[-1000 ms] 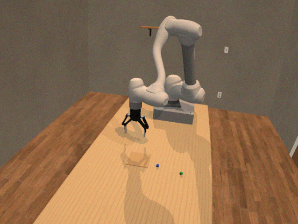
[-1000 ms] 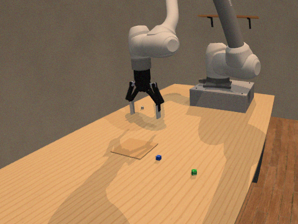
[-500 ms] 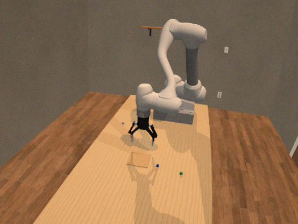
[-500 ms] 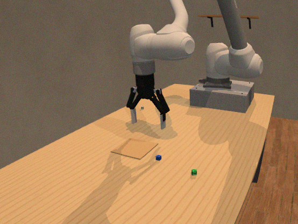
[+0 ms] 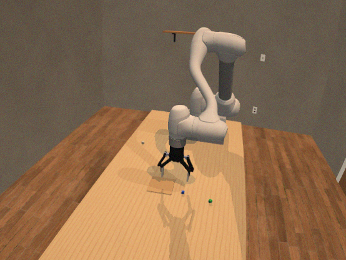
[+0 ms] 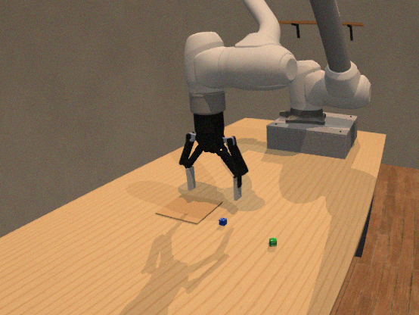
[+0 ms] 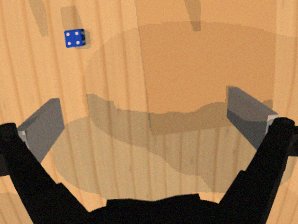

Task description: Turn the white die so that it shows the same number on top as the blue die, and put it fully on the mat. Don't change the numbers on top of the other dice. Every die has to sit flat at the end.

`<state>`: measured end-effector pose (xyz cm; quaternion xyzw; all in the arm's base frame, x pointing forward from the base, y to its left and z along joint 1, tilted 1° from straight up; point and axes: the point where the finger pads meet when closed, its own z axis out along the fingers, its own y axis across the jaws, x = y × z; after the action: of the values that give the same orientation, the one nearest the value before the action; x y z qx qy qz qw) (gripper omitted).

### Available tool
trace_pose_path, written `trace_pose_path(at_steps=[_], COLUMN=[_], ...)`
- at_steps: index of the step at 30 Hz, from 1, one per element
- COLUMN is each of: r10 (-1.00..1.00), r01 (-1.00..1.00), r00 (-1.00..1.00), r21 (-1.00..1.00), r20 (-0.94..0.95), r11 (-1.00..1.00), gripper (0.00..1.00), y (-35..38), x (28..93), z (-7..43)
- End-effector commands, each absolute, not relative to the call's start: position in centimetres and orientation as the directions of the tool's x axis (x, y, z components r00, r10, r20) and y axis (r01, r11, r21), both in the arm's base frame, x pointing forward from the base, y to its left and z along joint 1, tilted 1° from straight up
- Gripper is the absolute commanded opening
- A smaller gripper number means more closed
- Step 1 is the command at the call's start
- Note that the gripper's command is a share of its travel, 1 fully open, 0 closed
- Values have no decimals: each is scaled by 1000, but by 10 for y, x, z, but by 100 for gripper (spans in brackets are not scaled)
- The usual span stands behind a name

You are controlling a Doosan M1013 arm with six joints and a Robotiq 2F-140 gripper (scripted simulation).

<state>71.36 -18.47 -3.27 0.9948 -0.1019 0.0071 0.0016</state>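
The white die (image 5: 143,142) lies on the table far to the left of the arm in the top view, well off the mat; it is hidden in the exterior view and out of the wrist view. The tan mat (image 5: 161,185) (image 6: 188,210) (image 7: 206,52) lies flat mid-table. The blue die (image 5: 183,192) (image 6: 223,222) (image 7: 75,38) sits just off the mat's edge and shows four dots on top in the wrist view. The green die (image 5: 210,200) (image 6: 273,241) lies farther out. My gripper (image 5: 175,174) (image 6: 212,188) (image 7: 145,107) hangs open and empty above the mat's far edge.
The arm's grey base block (image 6: 311,133) stands at the far end of the table. The table's right edge (image 6: 363,235) drops to the wooden floor.
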Motion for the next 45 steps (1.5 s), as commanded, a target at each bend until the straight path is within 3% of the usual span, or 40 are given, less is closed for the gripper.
trace_pose_path(at_steps=[1, 20, 45], r10=[-203, -203, -203], r01=[-203, -203, -203], r00=[979, 979, 979], r21=[2, 2, 2], r20=[14, 14, 14], r11=[-979, -979, -979], gripper=[100, 100, 100], y=[-175, -141, -137], x=[733, 795, 802], z=[-32, -32, -32])
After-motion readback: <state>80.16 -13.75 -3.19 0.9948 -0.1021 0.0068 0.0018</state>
